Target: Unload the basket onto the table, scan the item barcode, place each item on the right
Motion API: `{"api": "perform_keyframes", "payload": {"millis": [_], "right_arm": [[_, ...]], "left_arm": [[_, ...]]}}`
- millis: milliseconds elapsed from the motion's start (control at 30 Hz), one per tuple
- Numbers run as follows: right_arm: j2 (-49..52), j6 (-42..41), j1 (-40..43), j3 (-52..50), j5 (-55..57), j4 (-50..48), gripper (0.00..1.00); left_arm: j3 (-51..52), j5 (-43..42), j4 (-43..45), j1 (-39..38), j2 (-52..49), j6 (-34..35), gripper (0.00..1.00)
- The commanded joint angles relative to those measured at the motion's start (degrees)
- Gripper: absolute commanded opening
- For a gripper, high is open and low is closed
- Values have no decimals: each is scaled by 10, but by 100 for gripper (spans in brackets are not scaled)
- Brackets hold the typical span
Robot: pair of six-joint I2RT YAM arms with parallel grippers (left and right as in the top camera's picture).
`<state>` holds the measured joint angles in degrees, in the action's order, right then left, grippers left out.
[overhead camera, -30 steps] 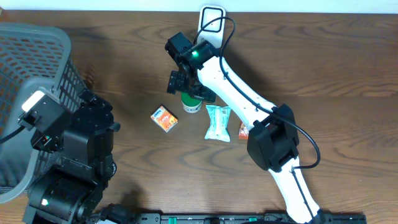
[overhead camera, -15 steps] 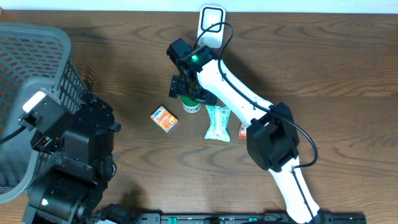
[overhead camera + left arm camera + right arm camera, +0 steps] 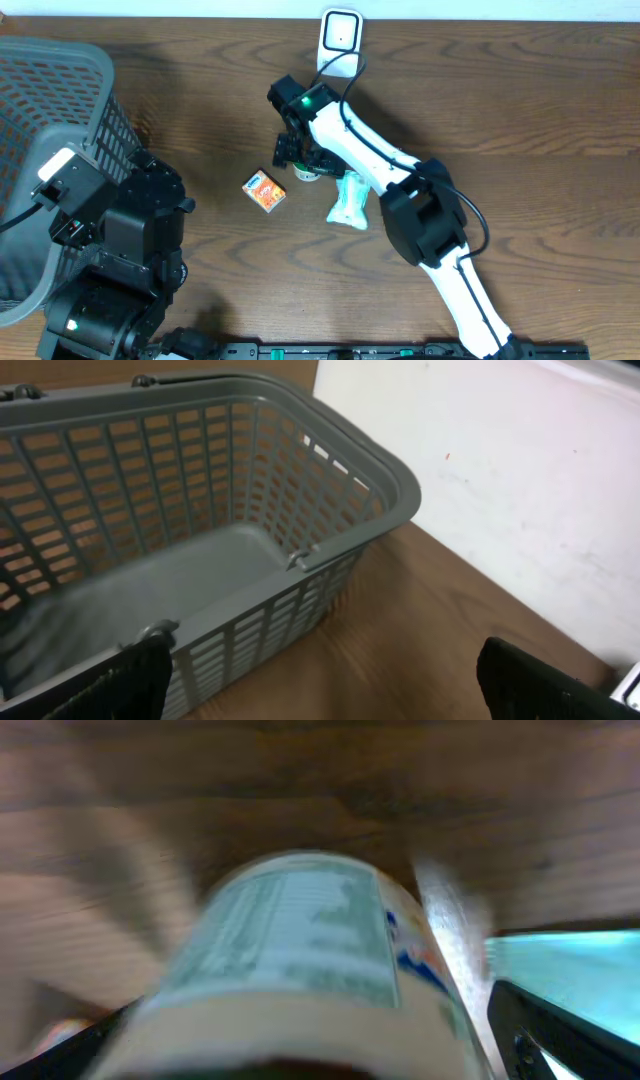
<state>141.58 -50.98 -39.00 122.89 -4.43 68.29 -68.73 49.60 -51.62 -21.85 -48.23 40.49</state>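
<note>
Right gripper [image 3: 298, 160], jaws apart, straddles a tub [image 3: 290, 950] on the counter [image 3: 520, 100] (not yet gripped); we judge it must close, then lift toward the scanner [image 3: 340, 32].

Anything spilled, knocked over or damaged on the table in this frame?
Nothing stands out. The orange box, teal pouch and white container by the open right gripper look intact, with no spill on the table. The grey basket stands upright. The right wrist view is blurred.
</note>
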Motion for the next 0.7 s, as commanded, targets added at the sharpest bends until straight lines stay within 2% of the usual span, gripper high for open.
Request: {"api": "perform_keyframes", "payload": {"millis": [0,233,400,500,667], "right_arm": [[9,-6,-6,-5,-4,5,95],[8,-9,-6,-4,-4,7,69],[8,-9,-3,2,-4,14,60],[8,-6,2,13,-4,30,59],[7,46,8,30,-20,48,54]], "left_arm": [[-10,6,-7,3,0,3,98],[-10,6,-7,3,0,3,98],[-10,6,-10,3,0,3,98],[-9,6,-11,3,0,3,98],[-9,5,-17,3,0,3,98]]}}
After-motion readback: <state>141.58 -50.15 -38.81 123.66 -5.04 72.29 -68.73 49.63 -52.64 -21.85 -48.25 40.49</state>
